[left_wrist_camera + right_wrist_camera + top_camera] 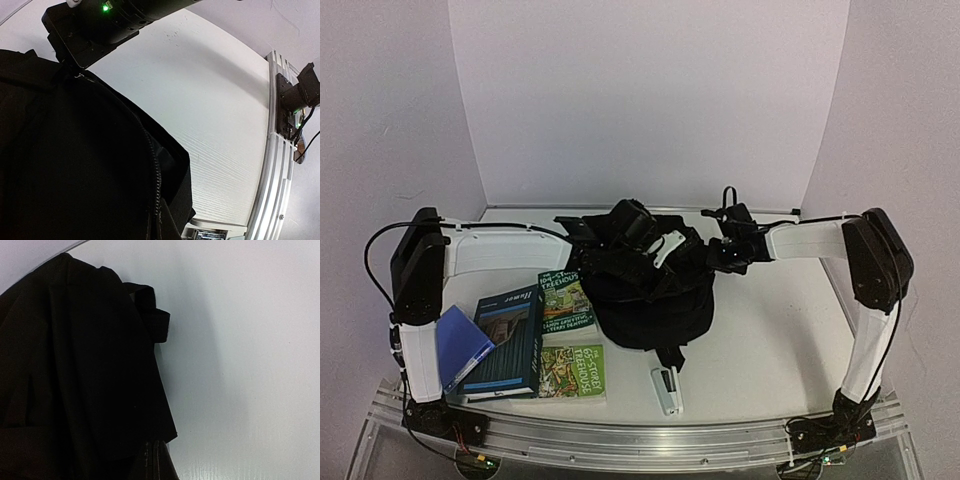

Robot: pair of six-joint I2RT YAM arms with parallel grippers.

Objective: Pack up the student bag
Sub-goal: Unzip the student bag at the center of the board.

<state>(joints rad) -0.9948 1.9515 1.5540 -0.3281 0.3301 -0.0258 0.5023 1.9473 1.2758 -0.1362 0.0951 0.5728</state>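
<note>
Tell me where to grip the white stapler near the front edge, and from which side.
Probably best to come straight down from above and pinch the white stapler across its narrow mid-body: it lies flat, long axis running near-to-far, both sides free.

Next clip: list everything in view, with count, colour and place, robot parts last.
bag: one, black, mid-table
dark book: one, dark blue, front left
green books: two, green, one behind the other just right of the dark book, the nearer one at the front
wallet: one, blue, overlapping the dark book's left edge
stapler: one, white-grey, in front of the bag
table: one, white
rail: one, silver, near edge
left gripper: one, black, shut on the bag's top
right gripper: one, black, shut on the bag's top right
</note>
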